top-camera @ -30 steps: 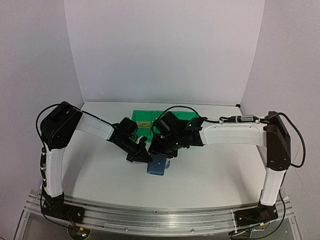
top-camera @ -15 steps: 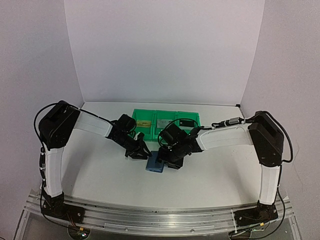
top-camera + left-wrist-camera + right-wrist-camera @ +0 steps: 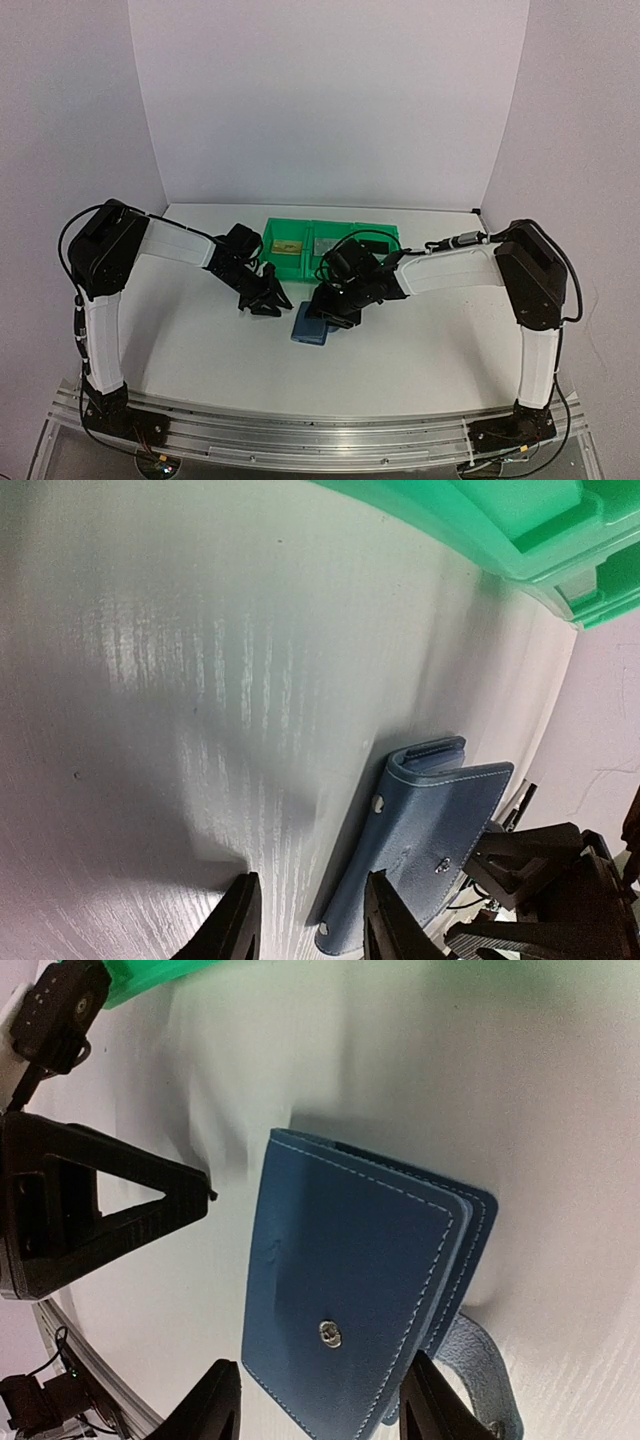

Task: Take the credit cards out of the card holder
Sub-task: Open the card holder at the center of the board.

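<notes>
The blue card holder (image 3: 311, 327) lies folded shut on the white table, its closing tab (image 3: 480, 1380) hanging loose and its snap (image 3: 330, 1333) bare. My right gripper (image 3: 335, 312) hovers at its far end, open, one finger (image 3: 215, 1405) on each side of the card holder (image 3: 350, 1270). My left gripper (image 3: 270, 303) stands open just left of it, nothing between its fingers (image 3: 240, 920), with the card holder (image 3: 430, 830) beside them. The credit cards lie in the green bins: gold (image 3: 287, 246), silver (image 3: 327, 245), black (image 3: 372, 242).
A row of three green bins (image 3: 345, 228) stands right behind both grippers; its rim (image 3: 480, 520) shows in the left wrist view. White walls close the table at the back and sides. The left gripper (image 3: 100, 1210) appears in the right wrist view.
My left gripper has opened and drawn back to the left, off the card holder. My right arm has come down over the card holder.
</notes>
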`<state>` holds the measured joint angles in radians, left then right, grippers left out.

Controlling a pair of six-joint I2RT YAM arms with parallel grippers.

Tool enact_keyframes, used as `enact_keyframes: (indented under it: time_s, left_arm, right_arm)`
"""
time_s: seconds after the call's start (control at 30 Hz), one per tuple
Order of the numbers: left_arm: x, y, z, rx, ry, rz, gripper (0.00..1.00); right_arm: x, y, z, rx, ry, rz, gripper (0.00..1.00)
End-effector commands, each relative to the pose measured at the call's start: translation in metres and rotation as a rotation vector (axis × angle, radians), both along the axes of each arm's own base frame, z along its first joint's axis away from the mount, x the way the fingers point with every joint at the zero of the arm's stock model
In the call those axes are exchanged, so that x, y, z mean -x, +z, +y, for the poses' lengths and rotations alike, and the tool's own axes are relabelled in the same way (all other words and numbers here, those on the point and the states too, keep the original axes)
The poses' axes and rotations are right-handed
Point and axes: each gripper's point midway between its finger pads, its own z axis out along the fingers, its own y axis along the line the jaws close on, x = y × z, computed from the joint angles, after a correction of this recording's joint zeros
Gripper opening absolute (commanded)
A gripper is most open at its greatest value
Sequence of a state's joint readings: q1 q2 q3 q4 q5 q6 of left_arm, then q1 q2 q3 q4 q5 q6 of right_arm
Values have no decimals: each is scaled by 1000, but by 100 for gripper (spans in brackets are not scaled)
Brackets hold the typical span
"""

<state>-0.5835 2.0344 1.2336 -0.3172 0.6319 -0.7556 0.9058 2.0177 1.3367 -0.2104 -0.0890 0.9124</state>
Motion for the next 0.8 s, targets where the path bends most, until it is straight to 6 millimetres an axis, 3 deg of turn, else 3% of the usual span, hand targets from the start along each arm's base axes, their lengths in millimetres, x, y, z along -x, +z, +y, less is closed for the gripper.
enact_keyframes:
  time_s: [0.0, 0.1, 0.2, 0.3, 0.43, 0.53, 0.77]
  left_arm:
    - [5, 14, 3, 10, -16, -14, 36]
    - [7, 28, -4, 64, -40, -15, 39]
    - [9, 41, 2, 61, -41, -32, 49]
    - [14, 49, 16, 67, -25, -7, 60]
    - [14, 56, 40, 42, 2, 0, 67]
    - [12, 59, 57, 26, 33, 13, 69]
    - [-1, 75, 83, -28, 57, -49, 65]
  right_arm:
    - [-6, 21, 26, -101, 56, -33, 50]
    - [-8, 38, 42, -150, 92, -73, 49]
    - [-6, 48, 61, -181, 132, -107, 49]
    - [2, 45, 84, -205, 181, -112, 50]
    - [4, 30, 96, -197, 185, -93, 50]
    - [2, 19, 101, -186, 189, -89, 49]
    - [6, 14, 122, -181, 239, -133, 45]
